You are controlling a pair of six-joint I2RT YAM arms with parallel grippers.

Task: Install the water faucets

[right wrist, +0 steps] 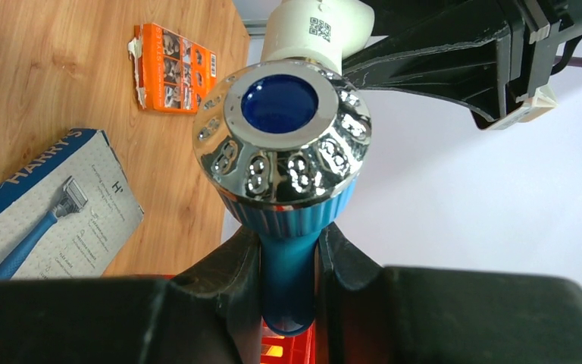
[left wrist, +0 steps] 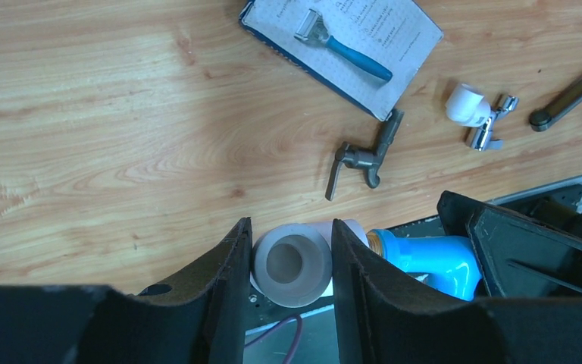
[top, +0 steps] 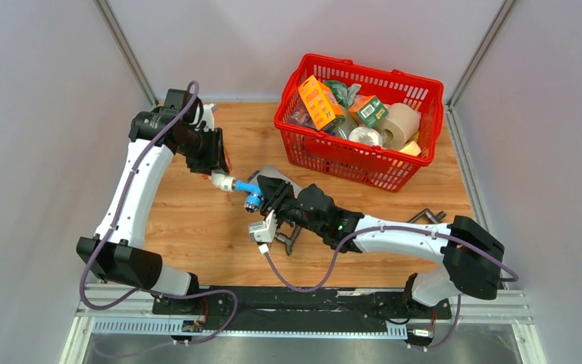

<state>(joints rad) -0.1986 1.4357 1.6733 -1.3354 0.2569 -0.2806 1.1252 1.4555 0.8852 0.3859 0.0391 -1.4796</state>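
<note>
Centre of top view, mid-air: right gripper clamped on light-blue plastic faucet, left gripper clamped on its white plastic end fitting. Joint looks started; seating depth unclear. Upper right of left wrist view: dark grey metal tap, chrome tap with white elbow loose on wooden table.

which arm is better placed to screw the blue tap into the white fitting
Right, probably. The right gripper is shut on the blue tap, whose threaded end meets the white fitting; the left gripper clamps that fitting steady.
</note>
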